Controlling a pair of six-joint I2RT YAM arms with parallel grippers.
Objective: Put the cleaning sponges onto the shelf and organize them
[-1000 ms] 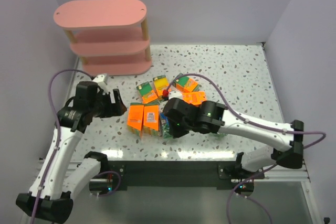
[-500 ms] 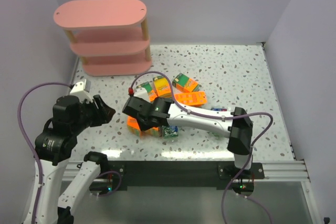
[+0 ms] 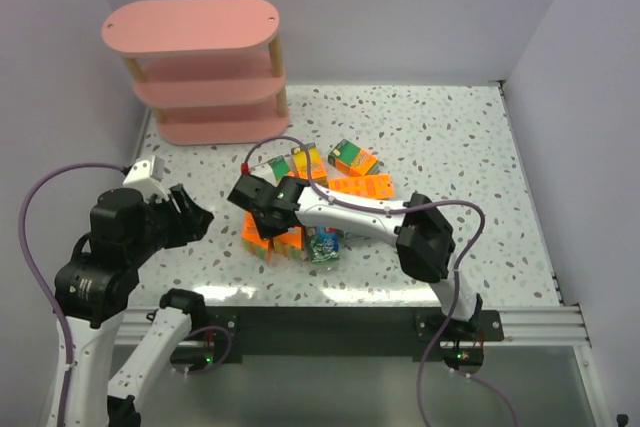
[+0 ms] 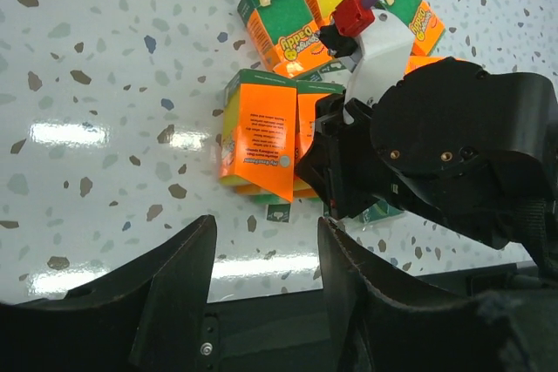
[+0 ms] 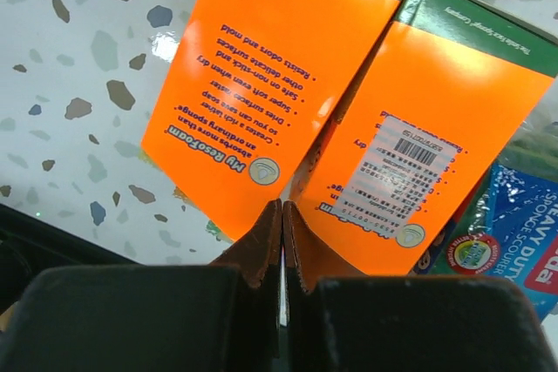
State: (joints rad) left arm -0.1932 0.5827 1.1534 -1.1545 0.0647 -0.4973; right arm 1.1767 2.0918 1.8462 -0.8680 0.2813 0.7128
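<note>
The pink shelf (image 3: 205, 67) stands at the far left with all its boards bare. The sponges lie in a cluster mid-table: two orange packs (image 3: 258, 234) (image 3: 291, 240), a blue-green pack (image 3: 326, 245), and more orange-green packs (image 3: 306, 161) (image 3: 353, 157) behind. My right gripper (image 3: 262, 211) is shut and empty, its tip just above the seam between the two orange packs (image 5: 261, 67) (image 5: 436, 145). My left gripper (image 3: 196, 219) is open and empty, left of the cluster. In the left wrist view it (image 4: 261, 276) hangs above the table's near edge, with the nearest orange pack (image 4: 261, 137) ahead.
A flat orange pack (image 3: 363, 187) lies right of the cluster under the right arm. A blue pack (image 5: 514, 233) sits just right of the right gripper. Walls close the table on the left, back and right. The black front rail (image 3: 330, 322) runs along the near edge.
The right arm has swung left across the cluster and its gripper now sits over the two orange packs. The left arm has drawn back left, towards the near edge.
</note>
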